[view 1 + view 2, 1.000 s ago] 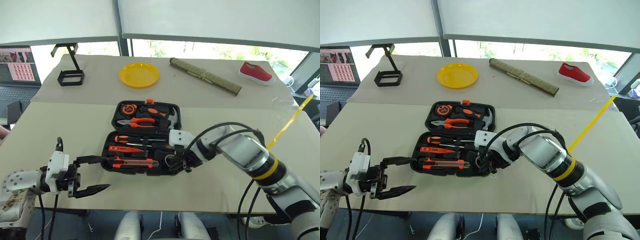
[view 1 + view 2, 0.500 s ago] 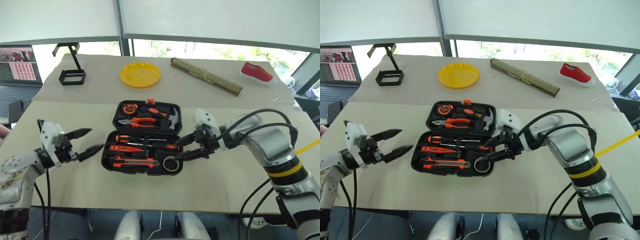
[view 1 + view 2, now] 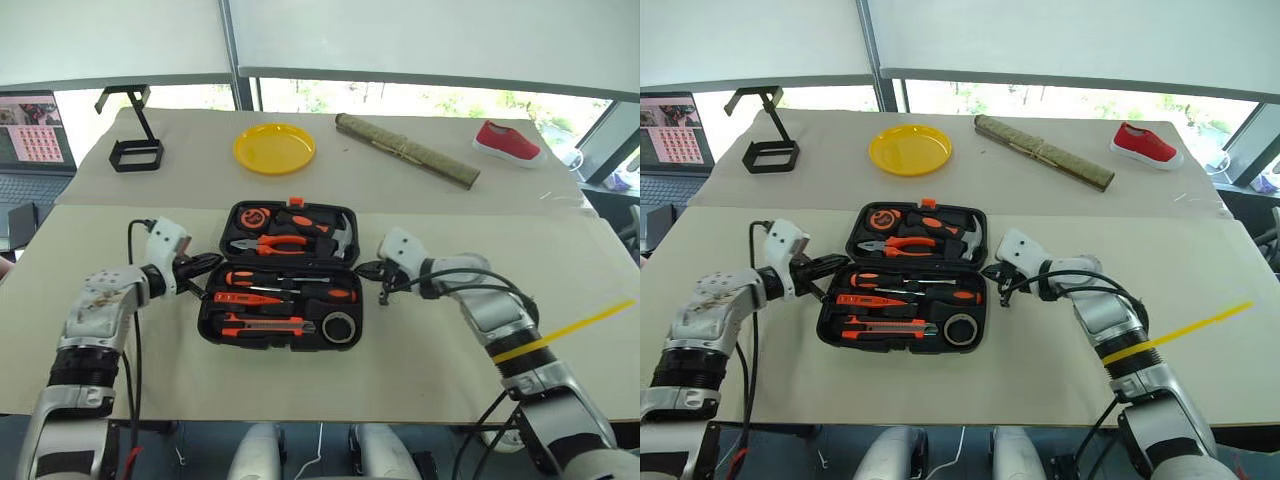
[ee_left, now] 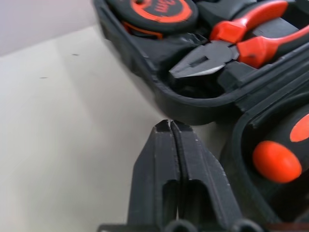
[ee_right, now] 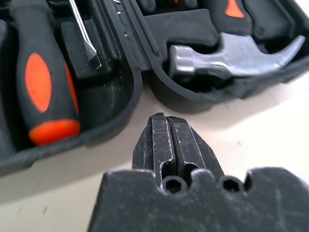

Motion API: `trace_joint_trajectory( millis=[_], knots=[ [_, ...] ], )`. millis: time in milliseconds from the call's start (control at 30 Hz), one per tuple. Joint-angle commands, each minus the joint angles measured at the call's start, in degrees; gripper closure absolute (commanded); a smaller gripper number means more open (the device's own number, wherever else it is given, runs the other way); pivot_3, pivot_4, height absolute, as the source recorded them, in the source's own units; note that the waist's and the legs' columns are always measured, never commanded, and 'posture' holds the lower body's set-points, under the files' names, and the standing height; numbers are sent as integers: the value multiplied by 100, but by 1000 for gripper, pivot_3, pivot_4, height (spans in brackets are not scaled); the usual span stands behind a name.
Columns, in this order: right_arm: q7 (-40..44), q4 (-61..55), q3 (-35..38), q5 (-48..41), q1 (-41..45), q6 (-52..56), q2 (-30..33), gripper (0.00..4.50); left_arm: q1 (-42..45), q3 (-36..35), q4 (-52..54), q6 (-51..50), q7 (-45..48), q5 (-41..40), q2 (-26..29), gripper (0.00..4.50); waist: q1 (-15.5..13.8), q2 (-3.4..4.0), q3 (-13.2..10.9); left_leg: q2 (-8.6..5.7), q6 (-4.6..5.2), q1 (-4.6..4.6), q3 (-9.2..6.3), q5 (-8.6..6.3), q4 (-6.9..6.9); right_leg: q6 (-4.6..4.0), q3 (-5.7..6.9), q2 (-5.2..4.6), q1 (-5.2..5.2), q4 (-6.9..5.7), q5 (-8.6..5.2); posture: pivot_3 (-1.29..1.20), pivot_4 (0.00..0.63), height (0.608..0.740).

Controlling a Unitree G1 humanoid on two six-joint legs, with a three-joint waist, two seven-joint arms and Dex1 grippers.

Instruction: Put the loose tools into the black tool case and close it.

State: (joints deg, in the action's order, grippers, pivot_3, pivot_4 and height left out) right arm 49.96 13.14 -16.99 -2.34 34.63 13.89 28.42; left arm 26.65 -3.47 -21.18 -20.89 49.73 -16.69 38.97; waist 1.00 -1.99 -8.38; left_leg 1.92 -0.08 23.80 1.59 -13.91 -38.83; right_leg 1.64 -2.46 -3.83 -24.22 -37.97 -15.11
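Two shut end effectors, left (image 3: 205,266) and right (image 3: 372,271), flanking open case (image 3: 281,317)

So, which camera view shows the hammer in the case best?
The right wrist view: the hammer lies close, its steel head and claw clear. Both eye views show it small in the far half of the black tool case. The left wrist view shows pliers instead.

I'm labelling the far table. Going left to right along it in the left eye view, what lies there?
Black wire-frame stand → yellow plate → rolled mat → red shoe.
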Motion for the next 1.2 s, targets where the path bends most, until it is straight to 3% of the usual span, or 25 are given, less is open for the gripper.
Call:
trace_joint_trajectory(
  millis=[33, 233, 567, 900, 1000, 1033, 1067, 1100, 1200],
  knots=[
    [45, -136, 33, 10, 49, -113, -106, 4500, 100, 197, 133, 98, 379, 41, -41, 4305, -3, 0, 0, 0, 0, 0, -1, 0, 0, 0, 0, 0, 1, 0, 0, 0, 150, 740],
    [253, -834, 112, -142, -388, 290, 40, 4500, 99, 350, 336, 150, 609, 14, -355, 4305, -69, 0, 0, -4, 0, 0, -3, 0, -1, 0, 4, -5, 5, 0, 0, 0, 150, 740],
    [160, -2262, 850, -322, -1634, 1104, 803, 4500, -750, 507, 1661, -412, 724, -283, -844, 4305, -185, 1, 0, -21, 3, 3, -2, -2, -4, 14, 5, -26, 17, 24, 2, 0, 150, 740],
    [257, -2301, 1344, -448, -2097, 1048, 1342, 4500, -887, 475, 1632, -337, 623, -166, -878, 4305, -169, 1, 1, -23, 3, -2, -2, -2, -8, 19, 5, -25, 28, 33, 2, 0, 150, 740],
    [325, -2120, 1664, -561, -2006, 1250, 1644, 4500, -702, 71, 1621, -860, 624, -465, -602, 4305, -173, 0, 0, -23, 3, -2, -3, -1, -10, 19, 5, -26, 27, 31, 2, 0, 150, 740],
    [430, -2164, 1784, -784, -1952, 1578, 1715, 3924, -645, 48, 1651, -1091, 587, -447, -444, 4383, -166, -1, 0, -24, 3, 0, -2, -1, -11, 20, 5, -26, 26, 31, 2, 0, 150, 740],
    [563, -2262, 1887, -1067, -1897, 1979, 1783, 3709, -591, 52, 1683, -1336, 545, -414, -267, 3818, -157, -1, -1, -23, 3, 2, -3, -1, -12, 20, 5, -25, 26, 32, 2, 0, 150, 740],
    [658, -2359, 1934, -1273, -1841, 2369, 1866, 3460, -546, 29, 1727, -1504, 627, -475, -100, 3662, -147, -1, -1, -22, 3, 2, -3, -1, -12, 20, 4, -25, 24, 31, 2, 0, 150, 740],
    [923, -2683, 1914, -1914, -1504, 3846, 2236, 2324, -203, 128, 1734, -2383, 595, -426, 468, 2468, -83, 0, -2, -9, 3, -4, -10, -2, -10, 17, 2, -8, 24, 25, 2, 0, 150, 740]
  ],
)
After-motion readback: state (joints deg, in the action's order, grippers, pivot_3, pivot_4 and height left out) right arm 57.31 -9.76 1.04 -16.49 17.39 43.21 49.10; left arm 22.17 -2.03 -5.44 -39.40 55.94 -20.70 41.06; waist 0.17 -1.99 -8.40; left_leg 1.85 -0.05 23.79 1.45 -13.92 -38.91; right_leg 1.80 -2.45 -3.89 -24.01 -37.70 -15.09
